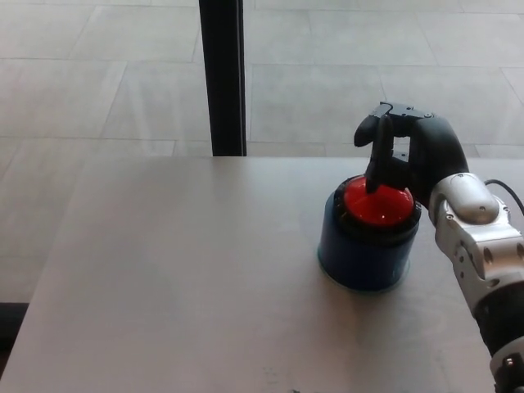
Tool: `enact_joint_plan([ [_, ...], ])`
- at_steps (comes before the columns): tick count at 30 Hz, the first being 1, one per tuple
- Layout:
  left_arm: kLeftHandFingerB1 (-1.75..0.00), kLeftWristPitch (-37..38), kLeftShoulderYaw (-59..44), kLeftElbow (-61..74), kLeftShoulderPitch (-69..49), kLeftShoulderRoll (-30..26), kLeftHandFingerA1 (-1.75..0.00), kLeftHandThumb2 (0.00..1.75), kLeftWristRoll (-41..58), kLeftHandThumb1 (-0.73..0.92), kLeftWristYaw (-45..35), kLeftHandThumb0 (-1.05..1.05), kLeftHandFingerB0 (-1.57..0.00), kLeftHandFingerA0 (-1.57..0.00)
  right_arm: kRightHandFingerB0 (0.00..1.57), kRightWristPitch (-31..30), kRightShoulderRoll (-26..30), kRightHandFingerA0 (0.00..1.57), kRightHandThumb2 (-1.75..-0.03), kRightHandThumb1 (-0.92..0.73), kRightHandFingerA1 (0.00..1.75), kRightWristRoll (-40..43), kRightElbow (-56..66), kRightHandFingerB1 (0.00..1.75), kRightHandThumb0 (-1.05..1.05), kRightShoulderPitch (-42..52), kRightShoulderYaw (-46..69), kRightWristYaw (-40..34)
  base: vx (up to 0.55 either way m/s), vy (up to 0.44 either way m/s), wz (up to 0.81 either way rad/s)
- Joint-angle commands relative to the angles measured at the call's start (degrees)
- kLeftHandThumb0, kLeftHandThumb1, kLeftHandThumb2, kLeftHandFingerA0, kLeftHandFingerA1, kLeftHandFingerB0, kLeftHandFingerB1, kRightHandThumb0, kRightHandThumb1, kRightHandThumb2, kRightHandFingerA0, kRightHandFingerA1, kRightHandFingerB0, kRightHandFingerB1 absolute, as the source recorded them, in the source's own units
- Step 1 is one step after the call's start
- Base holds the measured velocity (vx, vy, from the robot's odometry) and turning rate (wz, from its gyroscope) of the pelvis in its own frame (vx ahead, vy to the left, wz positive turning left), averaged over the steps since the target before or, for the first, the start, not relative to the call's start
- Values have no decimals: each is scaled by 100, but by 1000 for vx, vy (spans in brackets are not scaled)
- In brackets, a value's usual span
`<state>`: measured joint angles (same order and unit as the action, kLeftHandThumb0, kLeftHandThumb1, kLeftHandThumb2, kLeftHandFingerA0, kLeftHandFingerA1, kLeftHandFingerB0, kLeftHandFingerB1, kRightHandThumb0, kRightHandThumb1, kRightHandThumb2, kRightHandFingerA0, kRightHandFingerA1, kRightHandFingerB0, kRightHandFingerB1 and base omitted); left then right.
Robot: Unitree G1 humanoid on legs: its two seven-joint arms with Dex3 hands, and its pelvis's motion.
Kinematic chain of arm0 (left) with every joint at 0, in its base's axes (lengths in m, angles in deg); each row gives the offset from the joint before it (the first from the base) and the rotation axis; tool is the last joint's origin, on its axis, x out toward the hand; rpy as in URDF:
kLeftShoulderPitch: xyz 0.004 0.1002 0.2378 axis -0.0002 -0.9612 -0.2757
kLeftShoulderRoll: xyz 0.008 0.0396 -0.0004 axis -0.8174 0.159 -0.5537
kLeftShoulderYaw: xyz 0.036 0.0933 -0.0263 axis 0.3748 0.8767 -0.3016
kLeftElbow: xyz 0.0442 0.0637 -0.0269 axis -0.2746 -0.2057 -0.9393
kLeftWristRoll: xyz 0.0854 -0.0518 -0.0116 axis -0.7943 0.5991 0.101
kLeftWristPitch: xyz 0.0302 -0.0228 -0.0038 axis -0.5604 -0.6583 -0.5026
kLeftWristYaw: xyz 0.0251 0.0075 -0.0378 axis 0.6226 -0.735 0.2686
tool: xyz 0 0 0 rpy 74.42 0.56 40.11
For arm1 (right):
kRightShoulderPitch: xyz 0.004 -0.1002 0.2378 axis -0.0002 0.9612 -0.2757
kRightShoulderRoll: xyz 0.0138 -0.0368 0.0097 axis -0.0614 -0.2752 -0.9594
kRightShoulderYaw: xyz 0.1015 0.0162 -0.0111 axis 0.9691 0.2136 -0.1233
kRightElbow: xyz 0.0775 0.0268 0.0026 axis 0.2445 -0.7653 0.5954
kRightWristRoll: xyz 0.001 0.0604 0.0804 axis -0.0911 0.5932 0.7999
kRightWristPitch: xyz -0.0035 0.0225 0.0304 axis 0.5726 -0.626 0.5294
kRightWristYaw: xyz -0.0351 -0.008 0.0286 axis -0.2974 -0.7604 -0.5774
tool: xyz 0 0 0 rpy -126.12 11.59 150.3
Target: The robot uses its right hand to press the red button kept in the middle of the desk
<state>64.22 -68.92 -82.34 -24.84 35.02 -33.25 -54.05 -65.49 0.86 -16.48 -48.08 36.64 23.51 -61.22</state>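
Observation:
A red domed button point(378, 207) sits on a round blue base point(363, 260) right of the desk's middle. My right hand point(407, 153) hangs over the button's far side, black, with its fingers point(378, 157) apart and curled downward. One fingertip touches the top of the red dome, and the hand holds nothing. The white forearm point(481, 246) comes in from the right edge. My left hand does not show.
The grey desk point(180, 270) fills the lower part of the picture, its far edge running across the middle. A black vertical post point(223, 78) stands behind that edge, over a tiled floor point(98, 74).

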Motion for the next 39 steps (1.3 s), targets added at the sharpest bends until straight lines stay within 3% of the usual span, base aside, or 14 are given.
enact_joint_plan([
  [1, -101, 46, -49, -50, 18, -18, -123, 107, 85, 92, 86, -53, -39, -54, 83, -103, 9, 99, -129, -50, 175, -23, -16, 156, -15, 259, 105, -59, 0, 0, 0],
  [6, -102, 17, -29, -63, 37, -11, -120, 106, 62, 92, 65, -55, -41, -52, 79, -59, -56, 95, -125, -54, 175, -70, 41, 160, -14, 386, 103, -81, 0, 0, 0],
  [7, -93, 10, -76, -60, 44, -5, -108, 107, 112, 92, 55, -56, -48, -62, 80, -22, -81, 96, -127, -52, 175, -75, 35, 159, -13, 412, 97, -82, 0, 0, 0],
  [8, -93, 8, -145, -57, 49, 7, -108, 107, 182, 92, 43, -56, -48, -62, 80, 0, -105, 96, -127, -52, 175, -75, 30, 159, -13, 433, 94, -86, 0, 0, 0],
  [9, -100, -3, -117, -54, 47, -8, -122, 106, 147, 92, 5, -55, -35, -49, 80, 13, -133, 96, -128, -52, 175, -54, 40, 159, -13, 462, 101, -70, 0, 0, 0],
  [17, -99, 27, -61, -85, 46, -34, -119, 110, 111, 92, -67, -54, -36, -47, 85, 106, -354, 101, -139, -49, 175, 81, 93, 156, -9, 788, 223, -40, 0, 0, 0],
  [22, -97, -14, -93, -78, 71, -50, -120, 110, 148, 92, -93, -55, -34, -47, 77, 178, -376, 94, -127, -51, 175, 37, -15, 164, -14, 889, 274, -133, 0, 0, 0],
  [26, -106, 8, -68, -88, 66, -56, -122, 109, 104, 92, -10, -55, -43, -51, 80, 206, -241, 97, -127, -53, 175, 23, 9, 162, -14, 826, 309, -87, 0, 0, 0],
  [29, -104, 49, -49, -98, 38, -46, -119, 108, 84, 92, -12, -55, -42, -50, 79, 133, -136, 95, -128, -52, 175, 4, 122, 163, -13, 796, 307, -54, 0, 0, 0],
  [31, -99, 77, -117, -74, 8, -27, -120, 111, 161, 92, -69, -55, -33, -47, 77, 244, 34, 91, -127, -51, 175, -79, 84, 161, -15, 642, 288, -23, 0, 0, 0],
  [35, -101, 55, -60, -56, 5, -41, -123, 110, 94, 92, -16, -55, -35, -53, 80, 347, 251, 97, -135, -49, 175, -87, 12, 157, -13, 337, 297, 75, 0, 0, 0],
  [39, -99, 19, -105, -43, -20, -44, -121, 111, 135, 92, 3, -55, -34, -48, 79, 247, 401, 92, -131, -50, 175, -52, 18, 158, -15, -72, 320, 128, 0, 0, 0],
])
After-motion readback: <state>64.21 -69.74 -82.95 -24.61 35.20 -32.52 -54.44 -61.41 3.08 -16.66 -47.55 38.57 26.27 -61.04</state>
